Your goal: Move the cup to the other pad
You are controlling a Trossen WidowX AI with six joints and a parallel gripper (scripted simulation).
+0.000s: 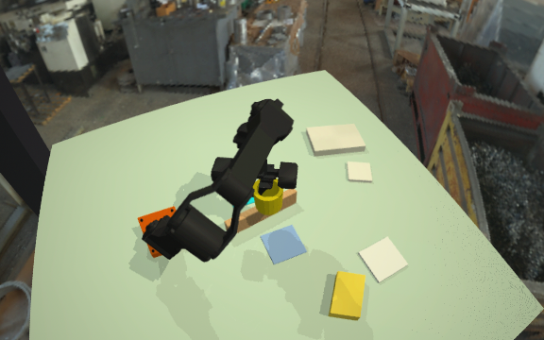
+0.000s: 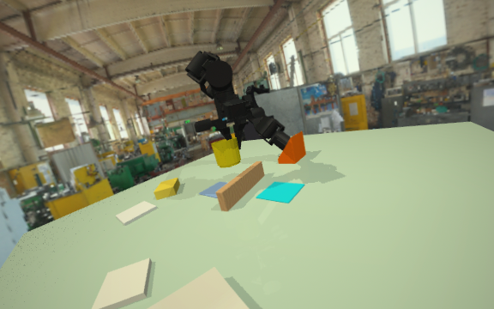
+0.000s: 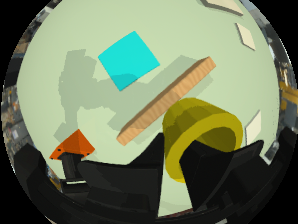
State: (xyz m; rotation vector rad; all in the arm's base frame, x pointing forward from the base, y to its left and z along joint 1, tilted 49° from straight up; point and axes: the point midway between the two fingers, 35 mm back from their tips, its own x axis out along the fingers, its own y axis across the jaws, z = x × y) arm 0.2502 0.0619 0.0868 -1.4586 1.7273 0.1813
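Yellow and held upright, the cup (image 1: 268, 198) hangs in the air over the wooden bar (image 1: 260, 211), clamped at its rim by the claw (image 1: 269, 181). That rim grip leaves the cup's mouth facing up, which is what keeps the marbles inside; I cannot make out the marbles themselves in any view. The height seems chosen for the same reason: the bar stands on edge as a low wall, and the cup's base has to pass above it, not knock it.

On one side of the bar lies the blue pad (image 1: 283, 244), uncovered; on the far side, mostly hidden under the arm from above, lies the cyan pad (image 2: 280, 191), which I take to be the goal. The exterior view shows that pad flat on the tabletop (image 2: 401, 206) just beside the bar. Further from the bar sit a yellow block (image 1: 348, 295) and several pale slabs, well apart from the crossing path.
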